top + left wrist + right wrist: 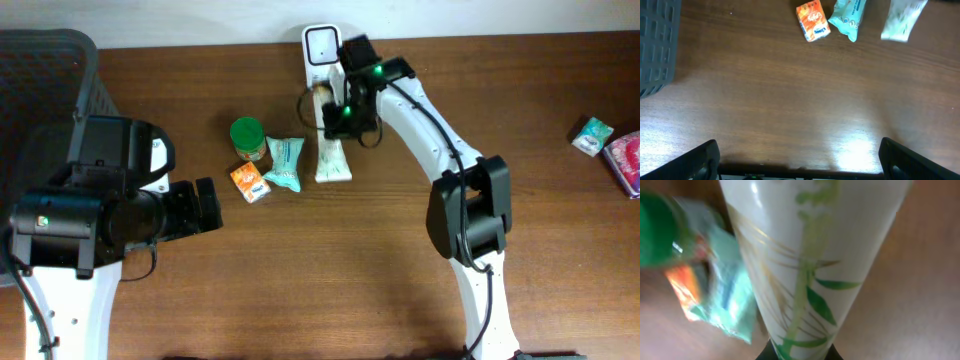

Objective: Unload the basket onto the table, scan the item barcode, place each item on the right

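From overhead, the right arm reached diagonally across the brown wooden worktop towards its far edge, wrist bent down over the white tube. The right jaws were pressed together on the tube's middle, just in front of the white scanner. The tube lay lengthways beside a teal packet, with a green-lidded jar and an orange box further left. The left arm sat low at the left, pointing towards the items, with the left jaws spread wide and holding nothing. A dark basket stood behind it. A small teal box and a pink packet lay far right.

In the left wrist view the spread jaws showed at both lower corners over bare glossy wood. The orange box, teal packet and blurred tube lined the top edge, with the basket at left.

In the right wrist view the tube, printed with green leaves, filled the frame, pinched around its middle. The jar lid, orange box and packet blurred behind it
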Tool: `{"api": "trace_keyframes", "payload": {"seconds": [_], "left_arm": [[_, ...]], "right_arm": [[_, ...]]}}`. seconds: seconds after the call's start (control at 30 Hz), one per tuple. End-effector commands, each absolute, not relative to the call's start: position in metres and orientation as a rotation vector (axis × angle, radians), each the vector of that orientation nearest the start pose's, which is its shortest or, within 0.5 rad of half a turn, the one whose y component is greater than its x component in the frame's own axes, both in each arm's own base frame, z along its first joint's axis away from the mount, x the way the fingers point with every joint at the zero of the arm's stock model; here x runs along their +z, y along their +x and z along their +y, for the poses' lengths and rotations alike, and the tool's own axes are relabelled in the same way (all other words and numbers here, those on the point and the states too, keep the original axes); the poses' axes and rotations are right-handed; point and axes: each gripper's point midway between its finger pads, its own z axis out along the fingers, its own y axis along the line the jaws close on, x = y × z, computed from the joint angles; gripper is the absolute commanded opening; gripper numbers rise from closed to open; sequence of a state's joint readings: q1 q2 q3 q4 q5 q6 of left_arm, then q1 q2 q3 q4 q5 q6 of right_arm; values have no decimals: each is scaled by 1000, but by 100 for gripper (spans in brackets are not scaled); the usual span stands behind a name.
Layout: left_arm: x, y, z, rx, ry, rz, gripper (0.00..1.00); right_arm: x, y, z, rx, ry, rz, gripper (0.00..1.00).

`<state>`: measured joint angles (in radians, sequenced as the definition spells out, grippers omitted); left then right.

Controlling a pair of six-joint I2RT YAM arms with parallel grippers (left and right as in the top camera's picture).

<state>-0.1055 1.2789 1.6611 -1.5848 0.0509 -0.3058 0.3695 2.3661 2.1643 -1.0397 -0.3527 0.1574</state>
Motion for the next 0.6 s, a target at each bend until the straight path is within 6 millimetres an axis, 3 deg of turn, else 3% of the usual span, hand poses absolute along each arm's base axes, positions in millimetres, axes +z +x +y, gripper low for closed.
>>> {"api": "trace_keyframes", "payload": {"seconds": [0.0,0.23,0.3,0.37,0.47,0.57], "left_arm": [[287,234,-32,-166,-256,2759,99],[287,234,-32,-167,-256,2759,99],[287,234,-32,-167,-256,2759,99],[287,234,-32,-166,-256,2759,99],[287,234,-32,-166,-256,2759,99],[287,234,-32,-166,-256,2759,99]], "right_arm": [[115,512,249,636,-362,2677,4],[158,572,264,656,-381,2349,4],[163,586,259,592,-353,2299,4],[164,597,248,502,-310,2279,4],[162,606,248,492,-302,2249,4],[143,608,250,494,-292,2274,4]]}}
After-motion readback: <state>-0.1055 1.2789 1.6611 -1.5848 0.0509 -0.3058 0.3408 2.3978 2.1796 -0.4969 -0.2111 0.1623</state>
